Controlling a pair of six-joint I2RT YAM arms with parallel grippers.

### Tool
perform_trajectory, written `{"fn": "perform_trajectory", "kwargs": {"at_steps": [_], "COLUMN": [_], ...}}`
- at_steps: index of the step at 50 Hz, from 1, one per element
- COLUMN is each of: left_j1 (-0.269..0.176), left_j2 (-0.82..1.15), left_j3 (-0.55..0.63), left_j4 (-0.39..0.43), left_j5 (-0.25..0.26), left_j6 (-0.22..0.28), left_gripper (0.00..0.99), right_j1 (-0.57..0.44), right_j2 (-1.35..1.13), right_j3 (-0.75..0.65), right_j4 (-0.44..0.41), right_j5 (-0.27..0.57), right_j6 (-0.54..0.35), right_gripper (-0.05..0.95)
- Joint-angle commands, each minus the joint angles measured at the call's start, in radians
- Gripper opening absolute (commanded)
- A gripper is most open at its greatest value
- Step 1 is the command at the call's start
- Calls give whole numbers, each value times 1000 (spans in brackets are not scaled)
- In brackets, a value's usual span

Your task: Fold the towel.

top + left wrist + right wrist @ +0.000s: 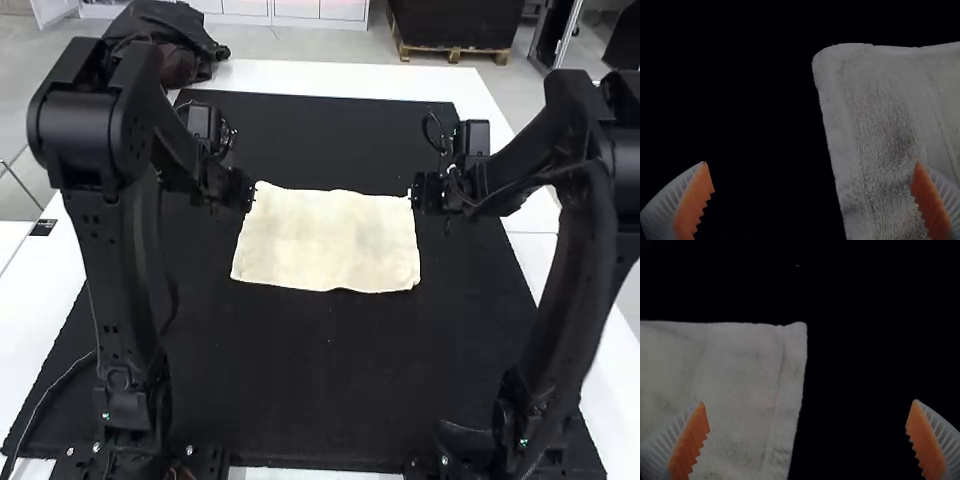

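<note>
The cream towel (325,240) lies spread nearly flat on the black mat, roughly rectangular, its edges slightly wavy. At its far left corner is my left gripper (247,194); my right gripper (414,194) is at the far right corner. In the left wrist view the left gripper (811,162) is open, its two fingers apart on either side of the edge of the towel (885,130). The right wrist view has the right gripper (809,402) open as well, with a side edge of the towel (740,385) between its fingers. Neither gripper holds cloth.
A black mat (320,390) covers most of the white table (300,76) around the towel. Dark bunched fabric (175,35) is at the far left, beyond the mat. A cable (50,400) runs by the left arm's base.
</note>
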Motion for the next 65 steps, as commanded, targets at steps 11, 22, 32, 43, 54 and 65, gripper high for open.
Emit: {"fn": "perform_trajectory", "kwargs": {"at_steps": [11,22,32,43,54,65], "left_j1": [-14,-40,-46,-44,-44,-38], "left_j2": [92,149,198,235,281,298], "left_j3": [114,157,196,224,253,256], "left_j4": [0,5,0,13,9,23], "left_j5": [22,25,24,22,22,22], "left_j6": [-7,-13,-29,-29,-30,-35], "left_gripper": [923,923,923,923,923,923], "right_j1": [11,21,25,28,33,39], "right_j2": [109,181,235,276,313,339], "right_j3": [99,158,193,219,233,245], "right_j4": [35,41,43,50,66,76], "right_j5": [1,3,3,1,1,1], "right_j6": [-12,-37,-49,-72,-73,-73], "right_gripper": [910,910,910,910,910,910]}}
